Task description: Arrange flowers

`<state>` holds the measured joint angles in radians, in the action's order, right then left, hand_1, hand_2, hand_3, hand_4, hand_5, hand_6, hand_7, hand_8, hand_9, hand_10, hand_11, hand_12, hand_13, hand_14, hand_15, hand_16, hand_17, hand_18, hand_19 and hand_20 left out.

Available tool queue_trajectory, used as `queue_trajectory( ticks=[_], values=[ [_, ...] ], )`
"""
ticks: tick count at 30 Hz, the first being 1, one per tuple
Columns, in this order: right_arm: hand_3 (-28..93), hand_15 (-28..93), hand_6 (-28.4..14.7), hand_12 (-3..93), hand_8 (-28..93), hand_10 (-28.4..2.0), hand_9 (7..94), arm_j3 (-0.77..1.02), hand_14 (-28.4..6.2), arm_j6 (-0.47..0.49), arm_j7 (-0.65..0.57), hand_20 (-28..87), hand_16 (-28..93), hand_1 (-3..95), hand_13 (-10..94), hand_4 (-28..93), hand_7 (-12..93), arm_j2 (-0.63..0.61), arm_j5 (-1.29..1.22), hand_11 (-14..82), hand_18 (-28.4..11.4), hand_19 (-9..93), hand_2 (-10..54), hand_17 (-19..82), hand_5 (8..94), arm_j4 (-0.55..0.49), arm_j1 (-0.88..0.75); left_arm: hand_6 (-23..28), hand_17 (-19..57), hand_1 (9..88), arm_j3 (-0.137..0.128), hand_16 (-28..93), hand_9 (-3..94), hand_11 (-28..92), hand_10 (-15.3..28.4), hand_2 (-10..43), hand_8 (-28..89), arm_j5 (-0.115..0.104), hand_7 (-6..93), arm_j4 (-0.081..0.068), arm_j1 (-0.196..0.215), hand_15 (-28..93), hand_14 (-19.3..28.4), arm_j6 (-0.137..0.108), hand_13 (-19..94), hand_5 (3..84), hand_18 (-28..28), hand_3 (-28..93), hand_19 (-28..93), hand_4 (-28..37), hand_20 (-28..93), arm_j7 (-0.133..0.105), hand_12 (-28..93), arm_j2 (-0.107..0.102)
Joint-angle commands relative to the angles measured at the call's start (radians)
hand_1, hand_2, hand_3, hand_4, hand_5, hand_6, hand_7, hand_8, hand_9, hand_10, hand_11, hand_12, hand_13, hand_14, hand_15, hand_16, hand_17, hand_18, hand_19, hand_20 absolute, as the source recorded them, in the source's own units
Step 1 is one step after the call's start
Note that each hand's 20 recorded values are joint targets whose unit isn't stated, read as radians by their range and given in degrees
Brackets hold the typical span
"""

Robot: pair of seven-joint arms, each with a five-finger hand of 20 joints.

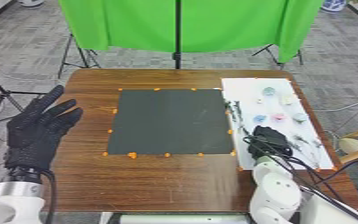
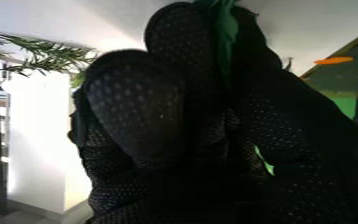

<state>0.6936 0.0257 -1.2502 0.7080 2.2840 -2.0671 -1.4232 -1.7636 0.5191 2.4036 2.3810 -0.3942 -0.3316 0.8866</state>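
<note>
Right hand (image 1: 271, 140) pinching a green stem (image 2: 225, 37), right of the dark mat (image 1: 171, 122).
Left hand (image 1: 38, 134), fingers loosely open, left of the mat; pink flower (image 1: 278, 117) right of the mat.

Flowers (image 1: 278, 117) on the sheet (image 1: 243, 87), right of the mat (image 1: 171, 120) (table (image 1: 167, 185) beneath both)

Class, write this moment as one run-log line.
right hand: over white sheet, pinching green piece | left hand: open, beside dark mat | pink flower: on sheet
</note>
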Motion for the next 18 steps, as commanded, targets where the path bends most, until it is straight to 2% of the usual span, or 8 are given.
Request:
queue_trajectory(
  ticks=[1, 9, 13, 18],
  values=[
    [71, 61, -3.3, 30.1, 15, -9.9, 92.3, 0.042, -5.3, -0.05, 0.001, 27, 20, 58.2, 89, -28, 26, -0.013, -0.003, 32.3, -22.7, 93, -9.5, 48, 84.5, -0.021, -0.073, 9.1, -7.2, 20.8, -0.001, -11, 33.9, 31, 21.1, 8.1, -9, -0.001, 13.6, 0.004, 0.017, 59, 28.4, -0.009, 25, 36.5, 25.3, 78, 58, -26.7, 26, -0.021, 12, -0.007],
    [72, 61, -3.5, 30.1, 16, -9.8, 92.4, 0.062, -5.4, -0.1, 0.005, 28, 20, 57.8, 89, -28, 25, -0.029, 0.031, 32.6, -22.9, 93, -9.5, 48, 84.9, -0.052, -0.056, 9.2, -7.2, 20.8, 0.0, -11, 33.9, 31, 21.2, 8.1, -9, -0.006, 13.7, 0.003, 0.015, 59, 28.4, -0.013, 25, 36.4, 25.3, 78, 58, -26.7, 26, -0.037, 12, -0.025],
    [73, 61, -3.5, 29.9, 17, -9.7, 92.4, 0.1, -5.3, -0.13, 0.006, 29, 21, 57.7, 89, -28, 25, -0.03, 0.048, 33.0, -23.0, 93, -9.5, 49, 85.1, -0.049, -0.06, 9.2, -7.2, 20.8, 0.002, -11, 33.9, 31, 21.3, 8.1, -9, -0.007, 13.7, 0.001, 0.008, 59, 28.4, -0.013, 25, 36.5, 25.2, 78, 58, -26.7, 26, -0.032, 12, -0.024],
    [73, 62, -3.6, 29.7, 17, -9.5, 92.5, 0.111, -5.1, -0.144, 0.007, 30, 21, 57.6, 90, -28, 24, -0.036, 0.053, 33.5, -23.1, 93, -9.5, 49, 85.5, -0.057, -0.032, 9.2, -7.2, 20.8, -0.007, -11, 33.9, 31, 21.3, 8.1, -9, -0.007, 13.7, 0.004, 0.011, 59, 28.4, -0.016, 25, 36.5, 25.3, 78, 58, -26.7, 26, -0.041, 12, -0.031]
  ],
)
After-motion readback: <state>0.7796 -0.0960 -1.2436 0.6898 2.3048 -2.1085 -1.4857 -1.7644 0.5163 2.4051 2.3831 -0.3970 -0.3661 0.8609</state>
